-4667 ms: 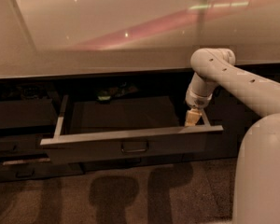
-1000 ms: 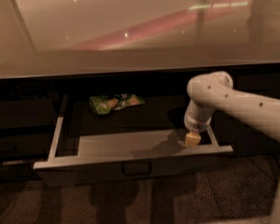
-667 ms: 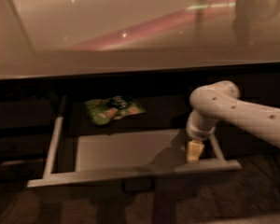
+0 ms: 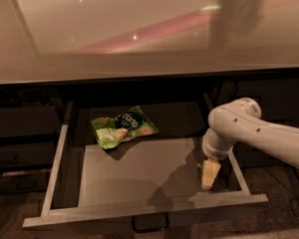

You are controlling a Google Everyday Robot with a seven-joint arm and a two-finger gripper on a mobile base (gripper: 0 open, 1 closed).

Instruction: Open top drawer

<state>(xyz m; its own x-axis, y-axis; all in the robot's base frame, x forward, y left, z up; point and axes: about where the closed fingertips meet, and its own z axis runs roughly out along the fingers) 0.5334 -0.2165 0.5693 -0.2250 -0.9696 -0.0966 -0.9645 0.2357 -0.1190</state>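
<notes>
Cream-coloured, the gripper [image 4: 210,173] hangs inside the top drawer [image 4: 139,206], low over its pale floor. It sits just beside the right metal edge and near the front panel. Whether it is parted or closed cannot be told. The drawer stands pulled out beneath the countertop [image 4: 139,34]. Open floor spreads leftward to a green snack bag [image 4: 123,127] at the rear left.

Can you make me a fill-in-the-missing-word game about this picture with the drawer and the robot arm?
1. The top drawer under the counter is pulled ____.
2. The snack bag lying in it is mostly ____ in colour.
3. The bag lies near the drawer's ____, far from the handle.
4. The end effector hangs inside the drawer, at its ____ side as the picture shows it.

Missing words: open; green; back; right
</notes>
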